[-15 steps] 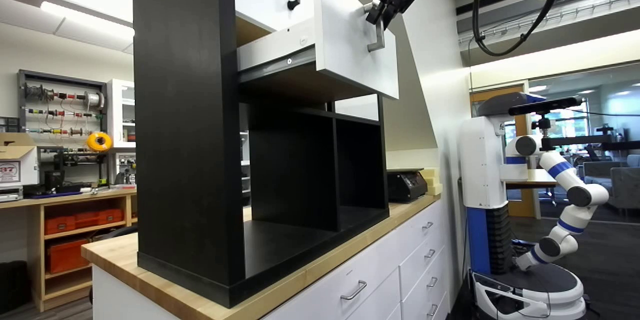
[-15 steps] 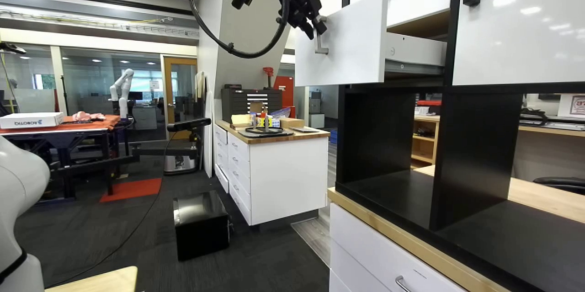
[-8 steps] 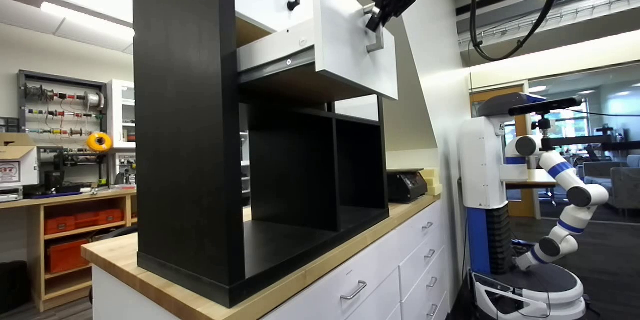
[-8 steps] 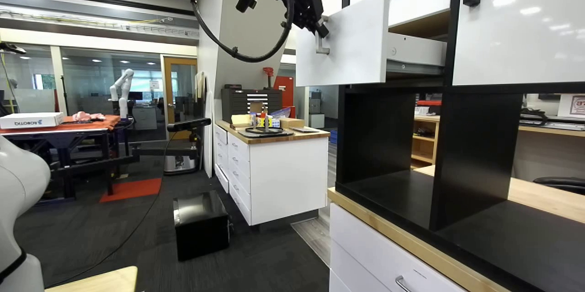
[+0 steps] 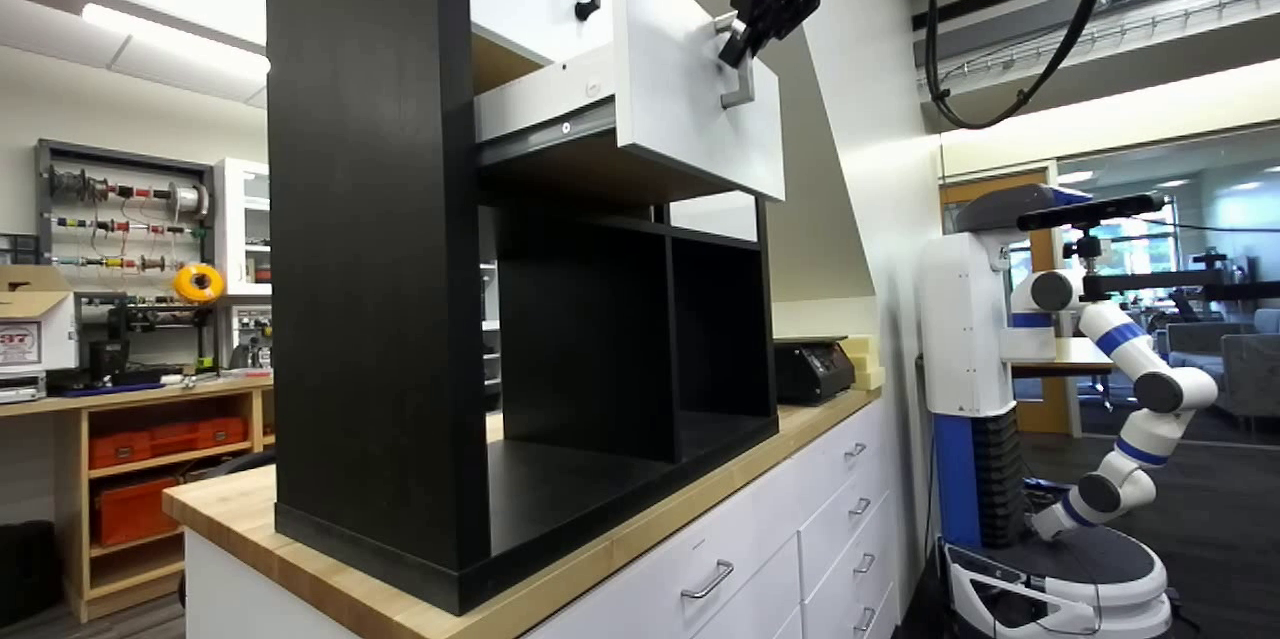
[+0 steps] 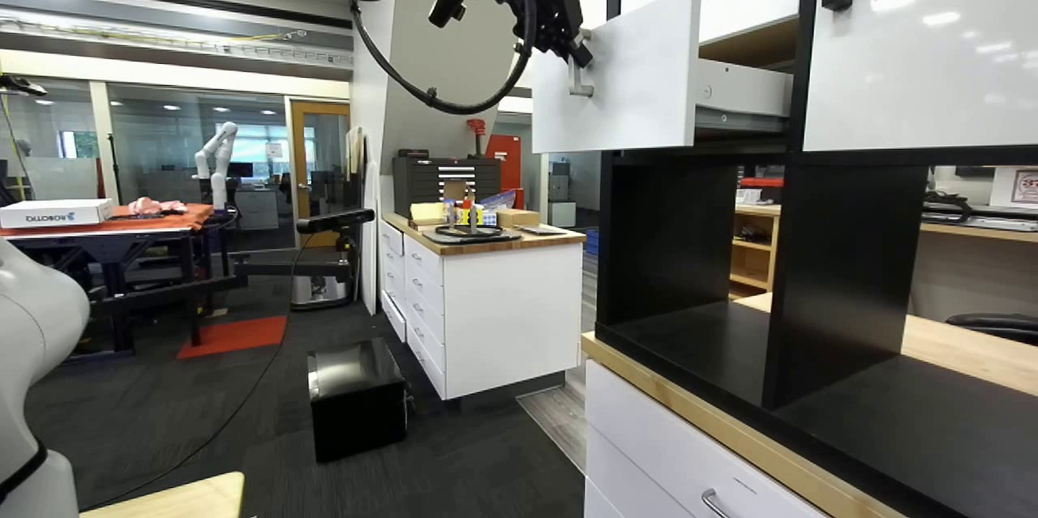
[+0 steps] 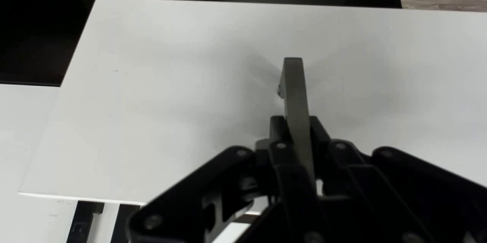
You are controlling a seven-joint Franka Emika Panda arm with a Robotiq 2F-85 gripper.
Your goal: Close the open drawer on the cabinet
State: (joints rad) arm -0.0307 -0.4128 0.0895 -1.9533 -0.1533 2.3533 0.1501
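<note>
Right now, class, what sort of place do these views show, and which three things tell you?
Probably a robotics lab or workshop: a white robot arm, a rack of spools and a dark tool chest.

Robotics lab (background robot (image 5: 970,344), spools (image 5: 188,200))

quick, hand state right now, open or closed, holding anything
Hand: closed, holding the grey handle of the open drawer.
</note>
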